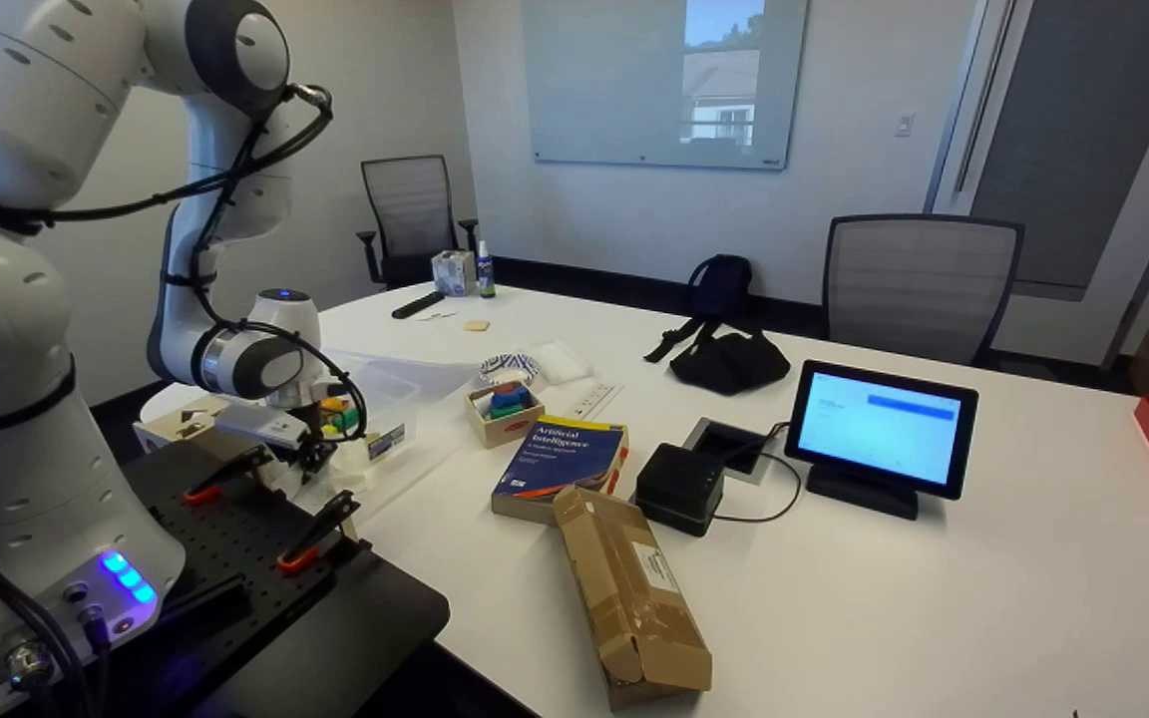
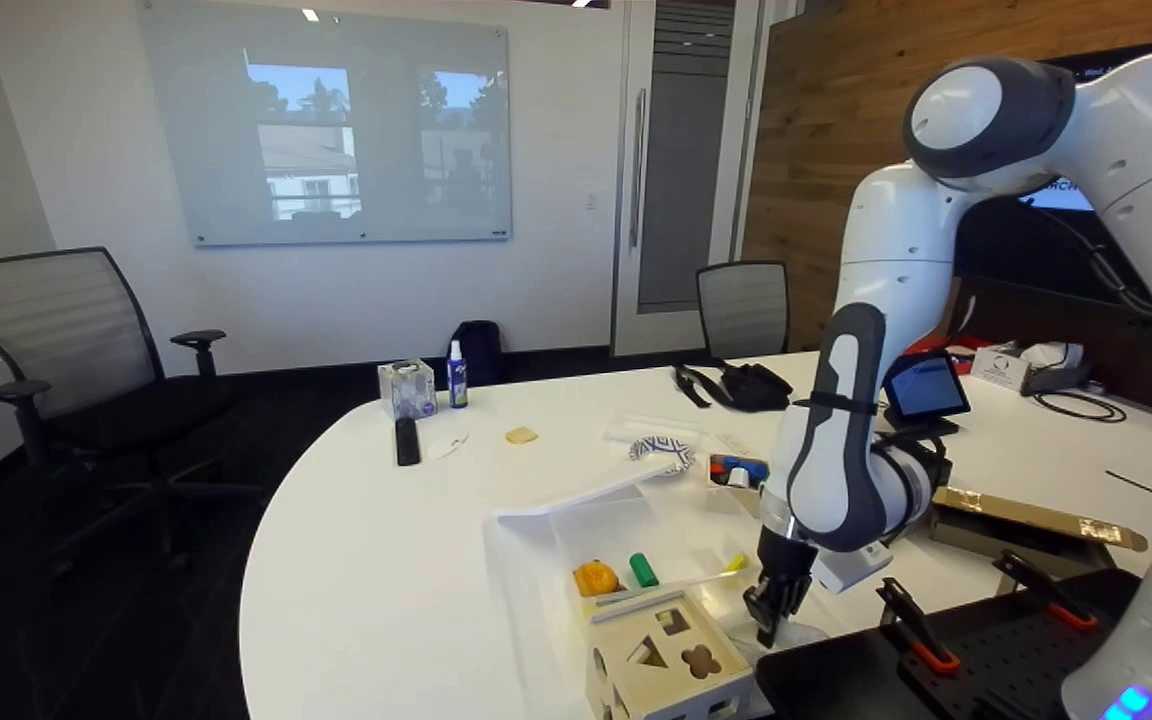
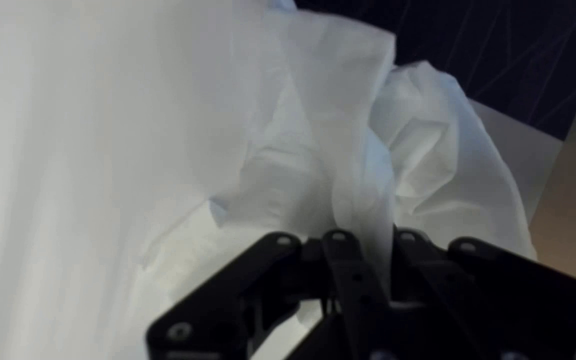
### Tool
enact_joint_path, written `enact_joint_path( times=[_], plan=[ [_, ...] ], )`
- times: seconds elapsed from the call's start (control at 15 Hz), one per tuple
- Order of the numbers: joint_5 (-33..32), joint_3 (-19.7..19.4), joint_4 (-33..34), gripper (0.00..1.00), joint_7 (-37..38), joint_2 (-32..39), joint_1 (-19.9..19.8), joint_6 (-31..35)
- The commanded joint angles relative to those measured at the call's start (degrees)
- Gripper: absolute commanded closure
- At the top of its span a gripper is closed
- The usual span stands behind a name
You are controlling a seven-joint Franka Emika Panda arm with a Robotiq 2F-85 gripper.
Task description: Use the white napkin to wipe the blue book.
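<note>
The white napkin [image 3: 423, 150] shows crumpled in the wrist view. A fold of it runs up between the fingers of my gripper [image 3: 368, 250], which is closed on it. In both exterior views my gripper [image 1: 313, 461] [image 2: 774, 608] points down, low near the black base plate and beside the wooden shape box. A bit of white material shows under it in an exterior view [image 2: 801, 634]. The blue book [image 1: 567, 461] lies flat on the table in an exterior view, away from the gripper and farther out from the base. The arm hides it in the other camera's picture.
The brown package [image 1: 634, 598] rests against the book's near edge. A black box [image 1: 679, 487] and a tablet [image 1: 884, 429] stand beyond the book. The wooden shape box [image 2: 671, 650], a clear plastic bin [image 2: 606, 515] and clamps [image 2: 921, 625] surround the gripper.
</note>
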Motion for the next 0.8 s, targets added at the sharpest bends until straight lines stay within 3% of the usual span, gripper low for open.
enact_joint_path(
  times=[0.0, 0.27, 0.4, 0.53, 0.67, 0.73],
  plan=[
    [-1.8, 0.2, -7.2, 0.98, 1.2, -12.9, -1.6, -7.4],
    [-0.8, -5.6, -10.8, 0.98, 2.0, -24.7, 1.3, -12.8],
    [-1.5, -12.4, -8.1, 0.98, 2.8, -27.2, 4.9, -15.1],
    [-3.7, -21.7, -8.7, 0.98, 5.0, -30.8, 9.3, -13.5],
    [-5.0, -26.8, -5.8, 0.98, 6.8, -29.2, 8.7, -10.9],
    [-4.7, -27.3, -4.1, 0.98, 7.5, -28.1, 7.3, -10.0]
  ],
)
